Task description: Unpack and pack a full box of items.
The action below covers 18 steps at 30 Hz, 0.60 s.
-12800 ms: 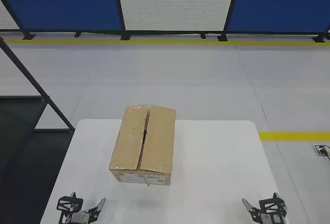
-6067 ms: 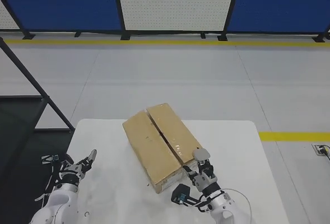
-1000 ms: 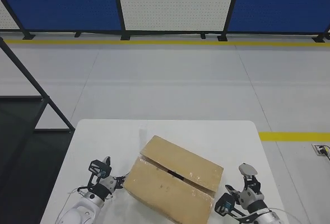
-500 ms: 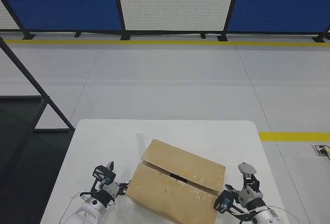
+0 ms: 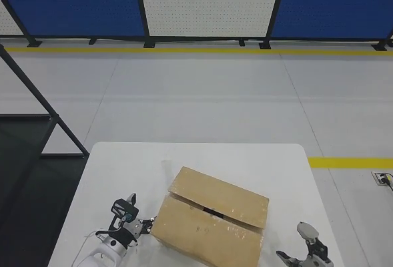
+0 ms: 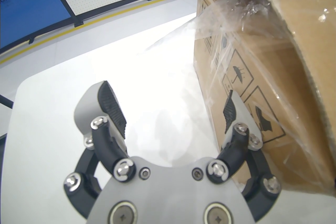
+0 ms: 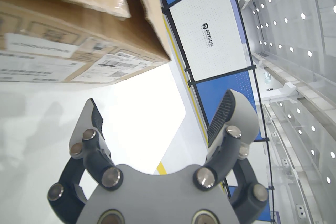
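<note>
Top view: brown cardboard box (image 5: 213,217), clear-taped, sits skewed at lower centre on the white desk (image 5: 116,173). Left gripper (image 6: 168,96) is open just beside its end. Right gripper (image 7: 160,101) is open, standing apart. Judged: box-opening stage; next, flaps need lifting.

Matt cardboard box (image 5: 213,217) — glossy tape (image 6: 225,33)

Top view: above the arms, looking steeply down on table (image 5: 116,173) and box (image 5: 216,213). Left wrist view: low, close behind left gripper (image 6: 168,91), facing the box's taped end. Right wrist view: rolled sideways behind right gripper (image 7: 160,97), near the box's labelled end. All three share box, table.
</note>
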Tool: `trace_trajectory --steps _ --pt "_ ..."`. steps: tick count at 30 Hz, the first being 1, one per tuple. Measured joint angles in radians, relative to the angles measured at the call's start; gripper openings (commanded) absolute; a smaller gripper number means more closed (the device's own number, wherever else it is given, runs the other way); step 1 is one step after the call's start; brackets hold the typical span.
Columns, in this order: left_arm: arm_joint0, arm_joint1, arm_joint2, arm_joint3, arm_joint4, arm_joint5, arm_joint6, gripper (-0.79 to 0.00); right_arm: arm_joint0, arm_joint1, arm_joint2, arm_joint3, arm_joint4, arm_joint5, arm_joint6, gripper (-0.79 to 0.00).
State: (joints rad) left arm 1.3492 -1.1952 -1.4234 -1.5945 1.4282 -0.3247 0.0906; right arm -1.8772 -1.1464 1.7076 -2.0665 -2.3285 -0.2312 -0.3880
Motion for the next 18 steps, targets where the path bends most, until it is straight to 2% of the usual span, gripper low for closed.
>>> trace_trajectory --steps 7,13,18 --pt "-0.011 -0.001 0.020 0.006 0.009 -0.012 0.002 0.000 -0.072 0.002 -0.033 0.023 0.014 0.023 -0.102 0.000" --pt "-0.023 0.000 0.032 0.012 0.023 -0.023 0.006 0.000 -0.080 0.001 -0.110 0.029 -0.009 0.026 -0.116 0.000" --pt "-0.030 0.000 0.036 0.019 0.024 -0.027 0.010 0.000 -0.052 -0.003 -0.163 0.043 0.019 0.031 -0.084 0.000"
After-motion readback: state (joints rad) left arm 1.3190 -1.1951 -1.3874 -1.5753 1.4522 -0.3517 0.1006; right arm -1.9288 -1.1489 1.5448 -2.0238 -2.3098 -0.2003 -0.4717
